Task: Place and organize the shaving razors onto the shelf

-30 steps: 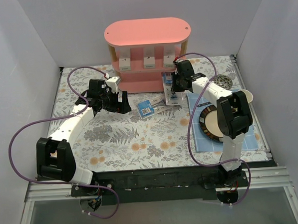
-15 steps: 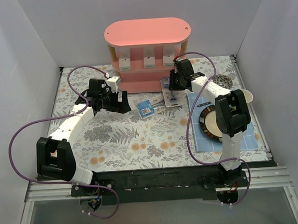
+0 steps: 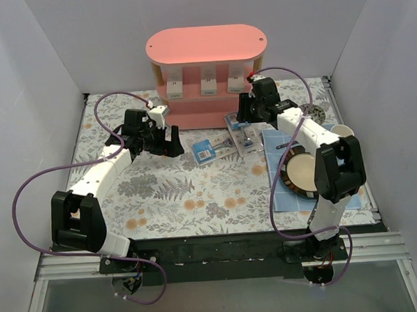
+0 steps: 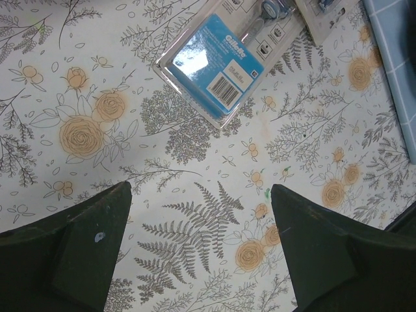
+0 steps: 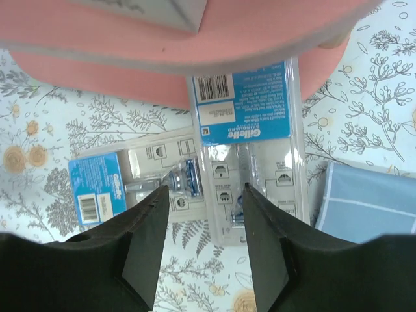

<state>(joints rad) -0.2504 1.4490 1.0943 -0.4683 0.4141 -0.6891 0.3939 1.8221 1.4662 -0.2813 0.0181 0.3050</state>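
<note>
The pink shelf (image 3: 205, 44) stands at the back. Three white razor boxes (image 3: 209, 81) stand side by side on its middle tier. One blister pack (image 3: 242, 134) lies on the table with its top end against the shelf's base; it also shows in the right wrist view (image 5: 247, 143). The other blister pack (image 3: 207, 149) lies just left of it and shows in both the left wrist view (image 4: 218, 65) and the right wrist view (image 5: 104, 188). My right gripper (image 5: 203, 214) is open and empty above the first pack. My left gripper (image 4: 201, 227) is open and empty over the tablecloth, near the second pack.
A blue cloth (image 3: 336, 191) at the right holds a dark-rimmed plate (image 3: 300, 172). A white cup (image 3: 342, 131) and a round silver item (image 3: 312, 113) sit behind it. Grey walls close in both sides and the back.
My right gripper has moved up. The blister pack under it has shifted slightly right and lies flat. The left arm has not moved.
</note>
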